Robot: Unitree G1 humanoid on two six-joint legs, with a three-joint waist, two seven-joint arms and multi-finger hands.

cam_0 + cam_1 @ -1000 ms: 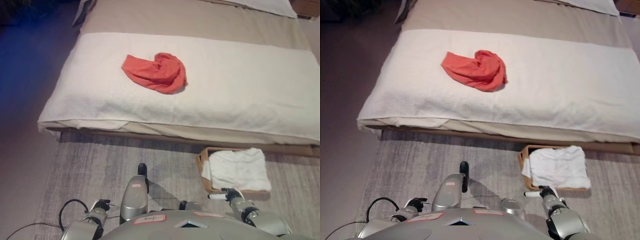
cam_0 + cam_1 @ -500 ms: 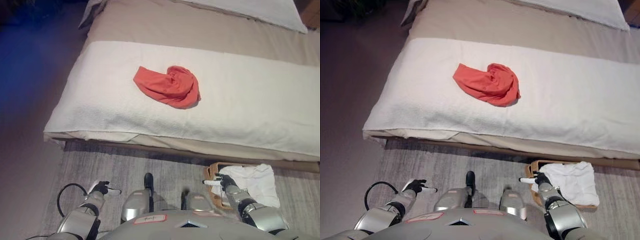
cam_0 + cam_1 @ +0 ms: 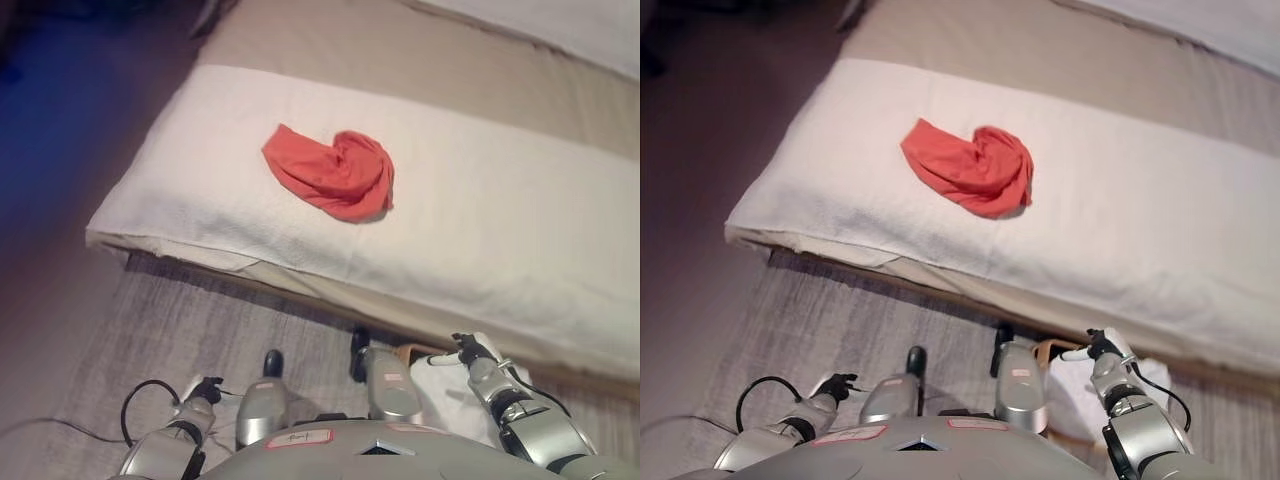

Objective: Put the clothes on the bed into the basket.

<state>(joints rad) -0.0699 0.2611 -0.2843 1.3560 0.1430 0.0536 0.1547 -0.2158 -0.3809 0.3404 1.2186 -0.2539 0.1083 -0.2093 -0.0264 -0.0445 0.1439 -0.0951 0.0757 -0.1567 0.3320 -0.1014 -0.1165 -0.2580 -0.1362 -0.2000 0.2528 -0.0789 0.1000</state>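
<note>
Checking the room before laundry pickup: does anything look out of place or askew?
Only the crumpled red garment lying bunched on the white bedspread. By the bed, white cloth spills over the basket's rim.

- The bed point(image 3: 480, 250) carries a white cover over a beige sheet.
- A crumpled red garment point(image 3: 335, 172) lies on the white cover, nearer the bed's left edge.
- A white pillow point(image 3: 1200, 25) lies at the far right corner.

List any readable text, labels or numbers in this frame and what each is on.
None on the red garment, white bed cover, basket or white cloth in it.
A red-bordered label on my body carries a short handwritten word, hard to make out.
</note>
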